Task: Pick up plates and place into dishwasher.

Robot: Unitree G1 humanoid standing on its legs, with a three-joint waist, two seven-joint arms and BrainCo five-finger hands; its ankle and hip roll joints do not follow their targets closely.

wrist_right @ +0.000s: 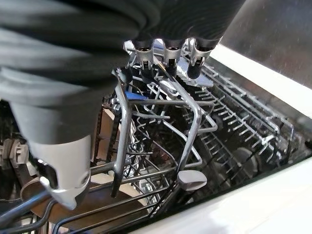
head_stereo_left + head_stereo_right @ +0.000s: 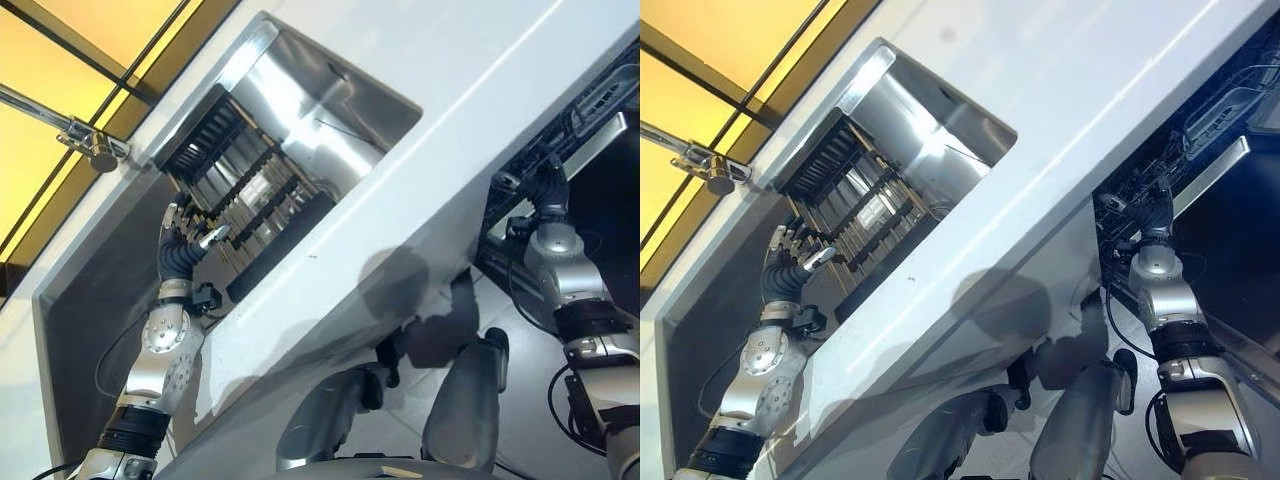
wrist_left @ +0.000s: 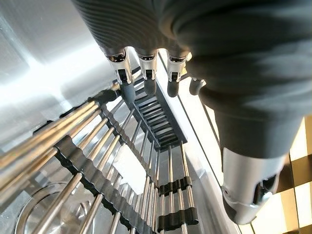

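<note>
A: Biggest thing here is the white counter [image 2: 420,190] with the steel sink [image 2: 330,110] sunk into it. A metal drying rack [image 2: 250,210] sits inside.

B: And the dishwasher rack [image 1: 234,122]?

A: Right side, wire tines. Right hand [image 1: 168,51] is over it, fingers loose, holding nothing.

B: Left hand [image 2: 792,252]?

A: At the drying rack, fingers relaxed, nothing gripped. Can't make out any plates.

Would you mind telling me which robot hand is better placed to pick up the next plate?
Probably the left robot hand: it hovers open over the metal drying rack in the steel sink. The right robot hand is at the dishwasher's wire rack.
</note>
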